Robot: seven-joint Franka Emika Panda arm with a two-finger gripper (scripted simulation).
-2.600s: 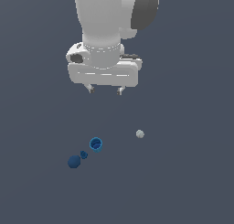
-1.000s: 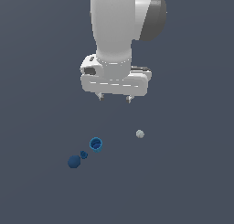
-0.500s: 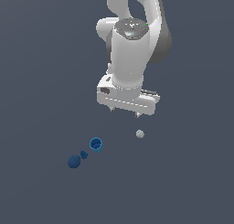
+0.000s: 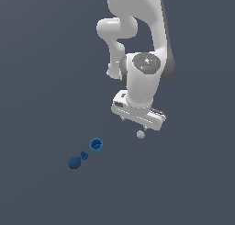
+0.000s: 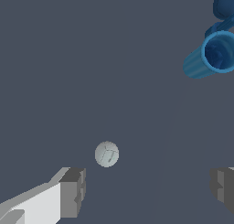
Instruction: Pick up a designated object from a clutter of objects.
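A small pale grey-white ball [image 4: 140,134] lies alone on the dark grey floor [image 4: 46,81], well apart from the blue cup [image 4: 96,145] and the dark blue ball [image 4: 74,162]. The gripper [image 4: 136,123] hangs just above it with fingers [image 5: 73,192] spread wide; in the wrist view the ball lies ahead of the gap and nearer one finger, so the closing line looks off-centre. Faint seams mark its round surface.

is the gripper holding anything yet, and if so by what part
Nothing is held. The gripper is open, its fingers wide apart, and the pale grey-white ball lies free on the floor just ahead of them, nearer one finger, touched by neither.
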